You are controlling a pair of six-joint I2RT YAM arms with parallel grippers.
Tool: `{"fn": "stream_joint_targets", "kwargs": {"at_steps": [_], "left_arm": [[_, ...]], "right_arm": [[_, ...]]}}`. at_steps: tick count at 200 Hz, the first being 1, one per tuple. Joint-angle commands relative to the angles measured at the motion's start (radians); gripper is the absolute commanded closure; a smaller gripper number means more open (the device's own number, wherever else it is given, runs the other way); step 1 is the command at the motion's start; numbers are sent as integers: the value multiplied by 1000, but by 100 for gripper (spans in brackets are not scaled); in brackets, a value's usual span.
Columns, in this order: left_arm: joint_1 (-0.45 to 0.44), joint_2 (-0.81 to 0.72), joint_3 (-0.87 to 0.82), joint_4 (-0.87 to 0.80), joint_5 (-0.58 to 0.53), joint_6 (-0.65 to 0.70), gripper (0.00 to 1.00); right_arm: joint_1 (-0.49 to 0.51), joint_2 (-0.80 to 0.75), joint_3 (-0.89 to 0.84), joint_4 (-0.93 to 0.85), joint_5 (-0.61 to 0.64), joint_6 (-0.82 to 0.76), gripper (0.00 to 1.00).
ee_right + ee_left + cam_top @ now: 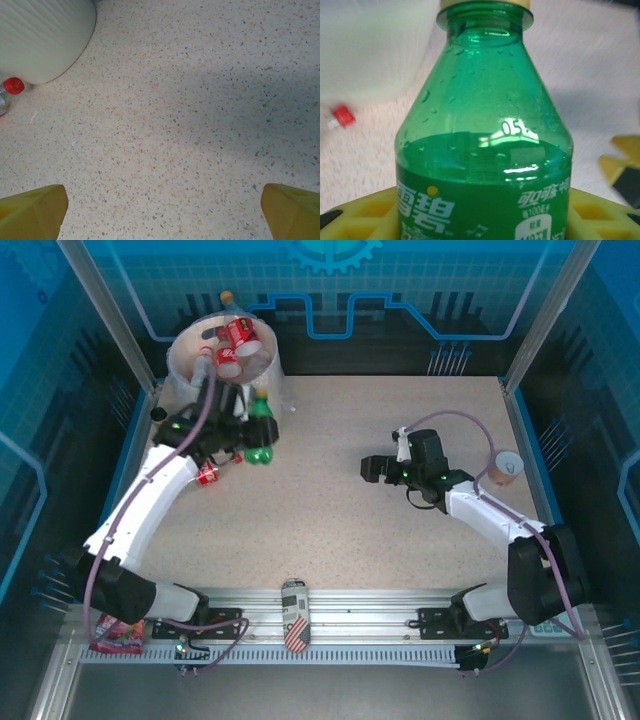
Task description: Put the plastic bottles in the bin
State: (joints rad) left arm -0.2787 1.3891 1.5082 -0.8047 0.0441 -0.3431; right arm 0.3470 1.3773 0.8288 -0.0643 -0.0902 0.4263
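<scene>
Nearest the bases, the right tool (160,212) hangs over bare worktop (350,530), its yellow fingers spread wide with nothing between them, so it has no part in this step. A small red-labelled bottle (208,475) lies under the left arm and is best left for later. Just past it, the left tool (248,438) appears clamped on the lower body of the green bottle (485,150), with yellow pads (362,215) against the label on both sides. The step in hand looks like carrying it to the bin (180,365) just beyond, where red-labelled bottles (238,340) already lie. The bottle seems part full and may slip. I would lift it until its base clears the rim, centre it over the opening, then let go.
</scene>
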Motion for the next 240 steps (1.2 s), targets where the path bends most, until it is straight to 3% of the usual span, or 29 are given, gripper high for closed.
{"fn": "stream_joint_targets", "kwargs": {"at_steps": [1, 49, 84, 105, 127, 175, 240], "left_arm": [[91, 12, 135, -112, 83, 60, 59], [251, 201, 502, -113, 53, 166, 67], [305, 410, 776, -113, -8, 242, 77], [351, 598, 1039, -190, -14, 267, 84], [391, 777, 1301, -285, 11, 255, 85], [405, 784, 1145, -185, -26, 376, 83], [401, 822, 1139, -212, -44, 522, 67]], "right_arm": [[12, 2, 26, 19, -11, 2, 0], [12, -30, 6, 4, 13, -7, 0], [12, -50, 16, -26, 33, -17, 0], [10, -67, 16, -46, 49, -21, 0], [9, -87, 3, -61, 68, -26, 0], [7, -121, -14, -79, 86, -24, 0], [6, -104, -19, -60, 67, -4, 0]]}}
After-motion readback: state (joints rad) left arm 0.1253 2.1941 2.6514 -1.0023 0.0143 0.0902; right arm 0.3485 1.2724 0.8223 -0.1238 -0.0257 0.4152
